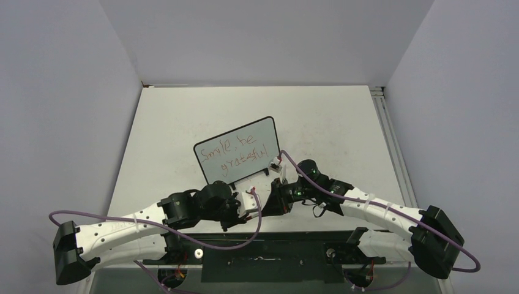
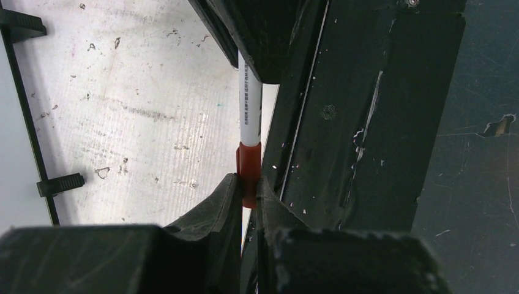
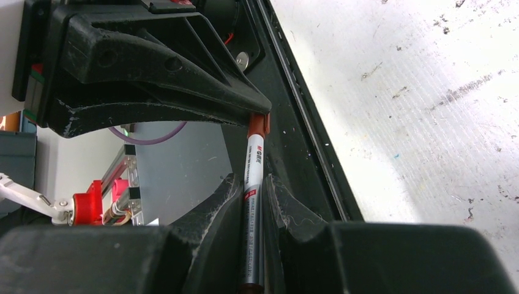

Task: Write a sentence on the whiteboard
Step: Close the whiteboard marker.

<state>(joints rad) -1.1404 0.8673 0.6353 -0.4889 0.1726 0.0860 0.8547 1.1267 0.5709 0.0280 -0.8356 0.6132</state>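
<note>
White table bears the whiteboard, sentence written on it. Nearby, left gripper clamps the cap and right gripper clamps the marker.

Scuffed white table, dark specks all over. Slim marker pen over table's near edge: white barrel w/ black print, red cap on. Metal rail along table's right edge. Grey walls round table's other three sides.
</note>
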